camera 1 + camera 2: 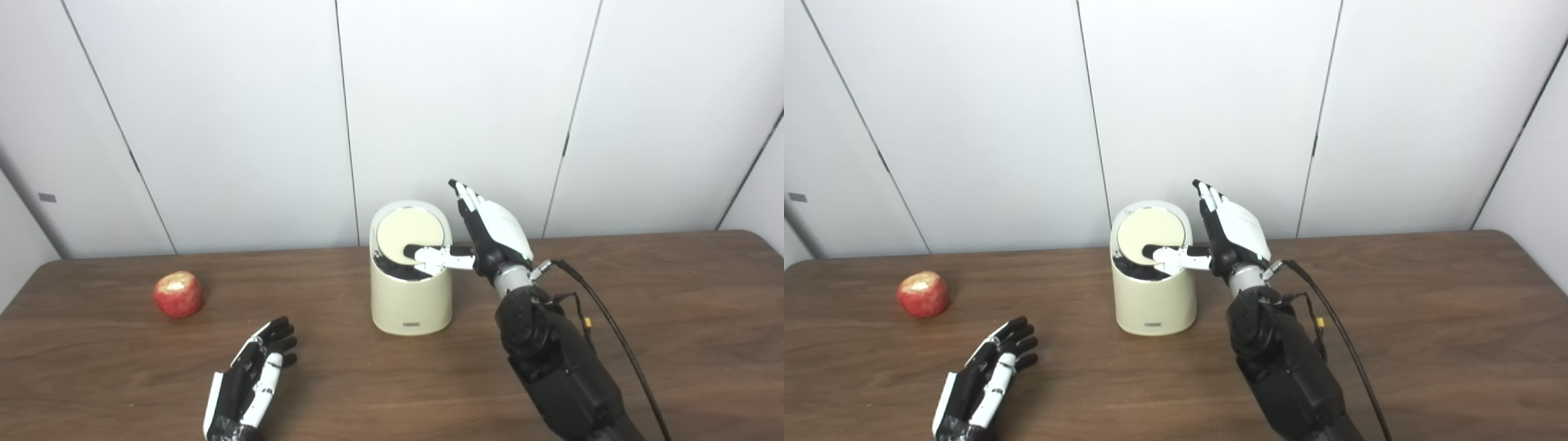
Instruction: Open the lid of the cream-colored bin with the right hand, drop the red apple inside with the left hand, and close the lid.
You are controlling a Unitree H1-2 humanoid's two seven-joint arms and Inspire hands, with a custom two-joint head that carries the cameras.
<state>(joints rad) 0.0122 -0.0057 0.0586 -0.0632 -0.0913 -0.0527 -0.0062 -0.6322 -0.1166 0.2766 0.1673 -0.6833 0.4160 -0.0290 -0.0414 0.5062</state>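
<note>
The right hand (490, 236) (fingers spread, thumb pressing the tilted lid (409, 236)) props the bin (410, 300), while the apple (178, 294) lies up-left of the empty, spread left hand (251, 373).

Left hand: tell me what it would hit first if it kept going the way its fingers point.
The left hand points up and slightly right across bare table. Nothing seems to lie in that line: the apple sits left of it, the bin right, though depth is unclear.

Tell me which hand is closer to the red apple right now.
Left. The left hand hovers open above the table, right of the red apple; the right hand is at the bin.
</note>
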